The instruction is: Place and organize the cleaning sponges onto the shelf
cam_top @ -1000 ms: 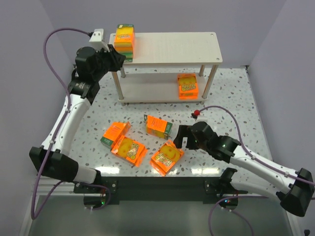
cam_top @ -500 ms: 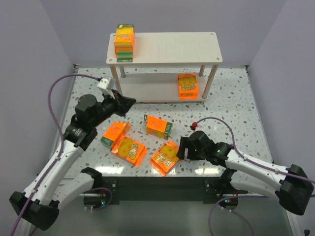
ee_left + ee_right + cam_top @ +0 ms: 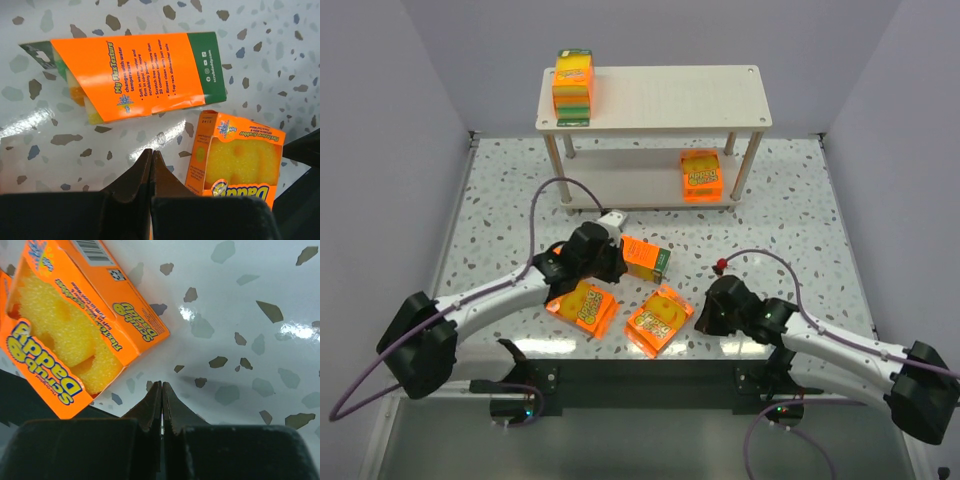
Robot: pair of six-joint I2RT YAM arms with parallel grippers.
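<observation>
The shelf [image 3: 660,95] stands at the back. One pack of cleaning sponges [image 3: 573,85] rests on its top board at the left end, and another [image 3: 701,175] stands on the lower board at the right. Four more packs lie on the table [image 3: 643,257] [image 3: 582,305] [image 3: 660,320]. My left gripper [image 3: 617,262] [image 3: 151,151] is shut and empty, just short of the side-lying pack [image 3: 135,75], with a second pack [image 3: 240,155] to its right. My right gripper [image 3: 701,317] [image 3: 161,385] is shut and empty beside the front pack [image 3: 75,335], not touching it.
The left arm [image 3: 510,295] lies across the table's left front and covers part of the packs there. Purple cables [image 3: 775,262] loop over the speckled table [image 3: 800,210]. Walls close in the left, right and back. A black rail [image 3: 640,375] runs along the near edge.
The left arm has swung down from the shelf's top-left corner to the table's middle, and its jaws have shut. The right gripper has closed and drawn back slightly beside the front pack.
</observation>
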